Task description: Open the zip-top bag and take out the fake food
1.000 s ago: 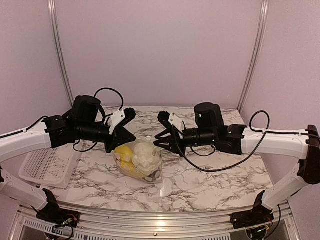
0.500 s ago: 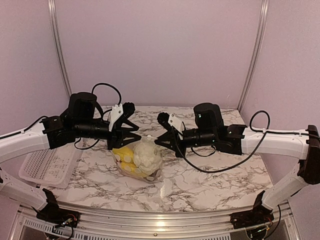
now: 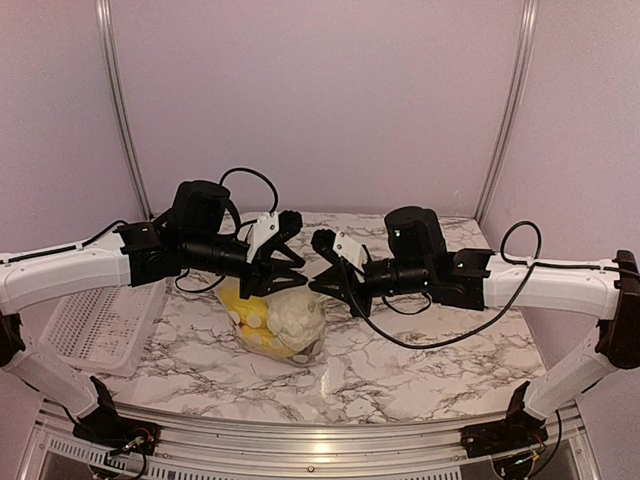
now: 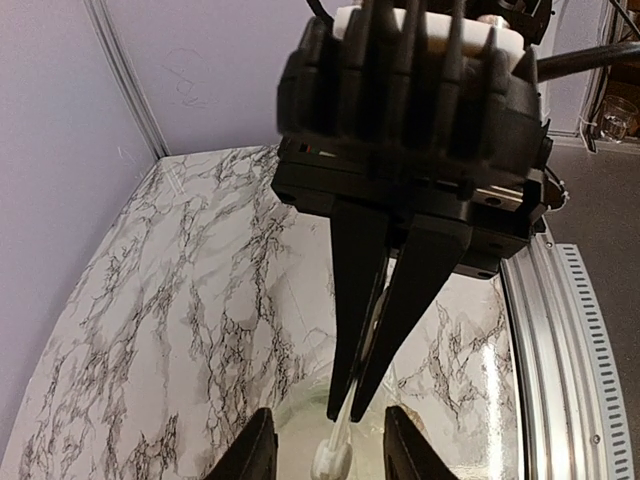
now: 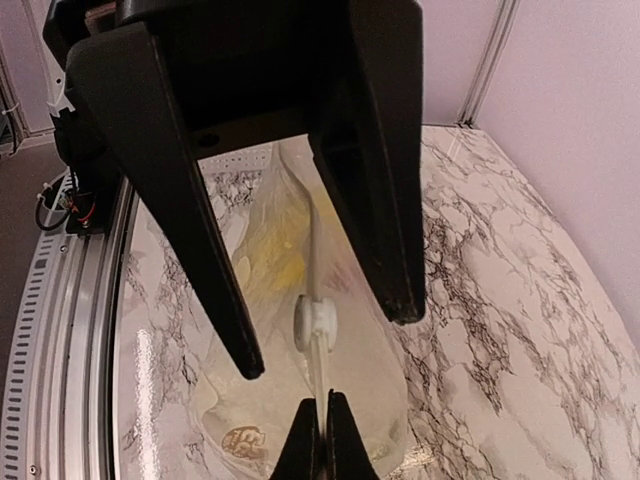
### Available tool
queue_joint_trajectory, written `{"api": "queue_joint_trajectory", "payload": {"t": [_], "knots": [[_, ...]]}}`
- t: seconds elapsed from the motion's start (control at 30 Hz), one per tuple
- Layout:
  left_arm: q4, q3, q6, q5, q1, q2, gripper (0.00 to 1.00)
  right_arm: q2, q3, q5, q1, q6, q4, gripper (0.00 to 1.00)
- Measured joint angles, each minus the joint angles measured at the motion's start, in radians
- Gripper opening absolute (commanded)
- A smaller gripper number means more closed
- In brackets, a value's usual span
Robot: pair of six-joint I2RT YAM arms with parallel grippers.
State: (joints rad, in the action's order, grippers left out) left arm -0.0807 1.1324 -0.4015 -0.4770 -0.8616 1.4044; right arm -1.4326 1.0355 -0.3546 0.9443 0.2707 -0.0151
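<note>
The zip-top bag (image 3: 285, 330) sits mid-table, its zip strip (image 5: 313, 255) held up. Inside it I see yellow pieces (image 3: 243, 308) and a cream-white lump (image 3: 297, 315); the other fake food is hidden. My right gripper (image 5: 325, 432) is shut on the zip strip just below the white slider (image 5: 312, 322). It also shows in the left wrist view (image 4: 356, 405) and the top view (image 3: 315, 283). My left gripper (image 4: 330, 450) is open, one finger on each side of the slider (image 4: 335, 460) without touching it. It faces the right gripper in the top view (image 3: 297, 266).
A white lattice basket (image 3: 100, 325) sits at the table's left edge, under the left arm. Metal rails run along the near edge (image 3: 320, 440). Purple walls close off the back and sides.
My left arm has swung right and forward, so its open gripper now meets the right gripper over the bag. The right gripper has barely moved and has closed on the strip.
</note>
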Motion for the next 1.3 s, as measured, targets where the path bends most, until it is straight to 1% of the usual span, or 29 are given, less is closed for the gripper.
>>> {"api": "queue_joint_trajectory", "payload": {"t": [0.13, 0.3, 0.4, 0.57, 0.93, 1.3], "knots": [[-0.005, 0.000, -0.013, -0.001, -0.001, 0.006, 0.21, 0.001, 0.000, 0.003, 0.000, 0.005, -0.002, 0.00], [-0.018, 0.000, -0.021, 0.007, -0.001, 0.006, 0.15, 0.005, 0.000, 0.008, 0.000, 0.011, -0.003, 0.00], [-0.025, 0.000, -0.031, 0.011, -0.001, 0.006, 0.08, 0.006, 0.000, 0.010, 0.000, 0.011, -0.006, 0.00], [-0.037, 0.000, -0.039, 0.015, -0.002, 0.005, 0.02, 0.010, 0.000, 0.022, 0.000, 0.011, -0.013, 0.00], [-0.076, -0.012, -0.068, 0.068, 0.009, -0.037, 0.00, 0.052, -0.032, 0.042, -0.002, 0.011, -0.019, 0.00], [-0.092, -0.119, -0.074, 0.082, 0.130, -0.164, 0.00, 0.129, -0.095, 0.063, -0.028, 0.011, -0.026, 0.00]]}}
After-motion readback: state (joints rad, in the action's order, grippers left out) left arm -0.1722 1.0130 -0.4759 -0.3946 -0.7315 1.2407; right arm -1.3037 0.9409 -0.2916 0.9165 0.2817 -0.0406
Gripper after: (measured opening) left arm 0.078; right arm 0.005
